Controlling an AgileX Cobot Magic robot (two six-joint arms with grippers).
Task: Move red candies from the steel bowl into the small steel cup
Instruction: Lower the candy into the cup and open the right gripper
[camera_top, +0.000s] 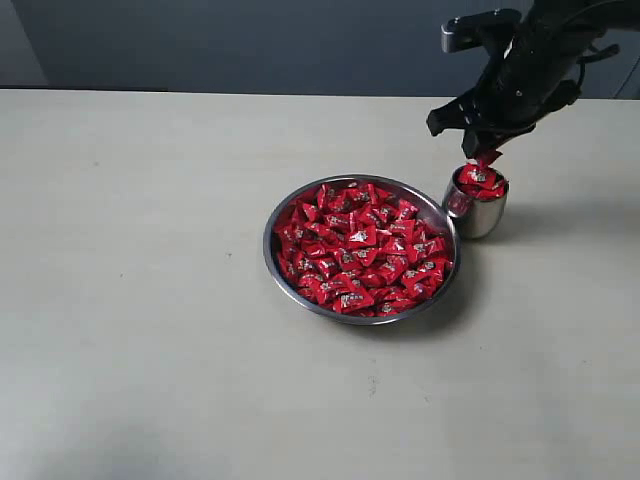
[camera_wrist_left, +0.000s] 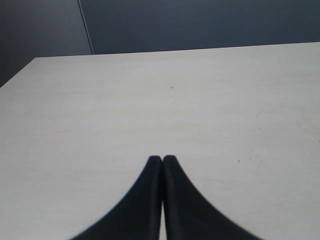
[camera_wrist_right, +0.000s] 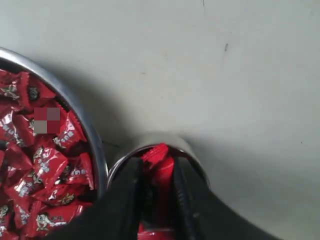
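— How much is done?
— Little is emptied. The steel bowl (camera_top: 268, 240), nearest, is still heaped with red candies (camera_top: 360, 250). Just beside it, the small steel cup (camera_top: 482, 218) is filled to the brim.
— And the held one?
— One candy (camera_wrist_right: 159, 159) is clenched in the right jaws above the cup, its long axis judged roughly upright, one end pointed down. The left jaws are pressed together, empty, over the counter (camera_wrist_left: 200, 100).

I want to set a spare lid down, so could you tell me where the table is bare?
Bare table lies left of the bowl, in front of it, and right of the cup. Crowded: bowl and cup stand close together, and the right gripper holds a candy just above the cup.
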